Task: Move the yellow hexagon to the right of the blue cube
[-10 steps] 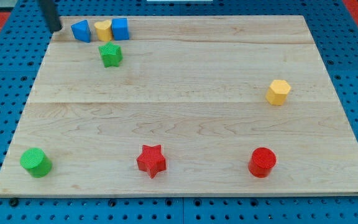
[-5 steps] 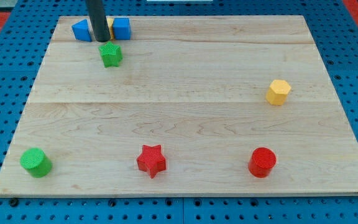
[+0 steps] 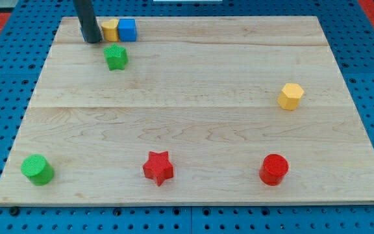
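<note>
Table (image 3: 193, 130): pale wooden board on a blue pegboard; carries every block listed below
Yellow hexagon (image 3: 291, 96): at the view's right, about mid-height; alone, well apart from all other blocks
Blue cube (image 3: 127, 29): near the view's top left; touching a yellow heart-like block (image 3: 111, 29) on its left; the board to its right is where the hexagon belongs
My tip (image 3: 92, 40): at the view's top left, just left of the yellow heart-like block; well apart from the hexagon; the rod hides whatever stands directly behind it
End effector: a plain rod with no jaws; nothing to open or close; holding nothing, touching no task block
Green star (image 3: 115, 57): just below the top-left row
Green cylinder (image 3: 37, 169): view's bottom left
Red star (image 3: 158, 168): view's bottom centre
Red cylinder (image 3: 274, 169): view's bottom right
Handling, judged: hexagon looks small, light, rigid; likely to slide easily on smooth wood; may turn if pushed off-centre; no grasp possible, so contact belongs on its right-hand face, centred, pushing leftward and upward
Progress, judged: not yet begun; hexagon untouched
</note>
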Robot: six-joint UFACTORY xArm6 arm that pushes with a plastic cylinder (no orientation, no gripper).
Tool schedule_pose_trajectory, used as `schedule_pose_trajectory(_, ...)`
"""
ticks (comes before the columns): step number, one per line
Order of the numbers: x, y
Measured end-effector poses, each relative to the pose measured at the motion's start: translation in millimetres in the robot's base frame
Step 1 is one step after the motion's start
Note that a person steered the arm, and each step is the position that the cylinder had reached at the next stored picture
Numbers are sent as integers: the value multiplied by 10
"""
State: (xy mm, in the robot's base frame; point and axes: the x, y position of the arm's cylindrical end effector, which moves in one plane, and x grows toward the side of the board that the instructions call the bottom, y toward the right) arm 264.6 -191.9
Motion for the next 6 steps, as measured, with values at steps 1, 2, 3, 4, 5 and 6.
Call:
schedule_pose_trajectory(1, -26, 31)
schedule_pose_trajectory(2, 359, 68)
schedule_pose_trajectory(3, 832, 663)
schedule_pose_trajectory(4, 1400, 807)
schedule_pose_trajectory(5, 1912, 1420)
schedule_pose_trajectory(6, 1997, 2811)
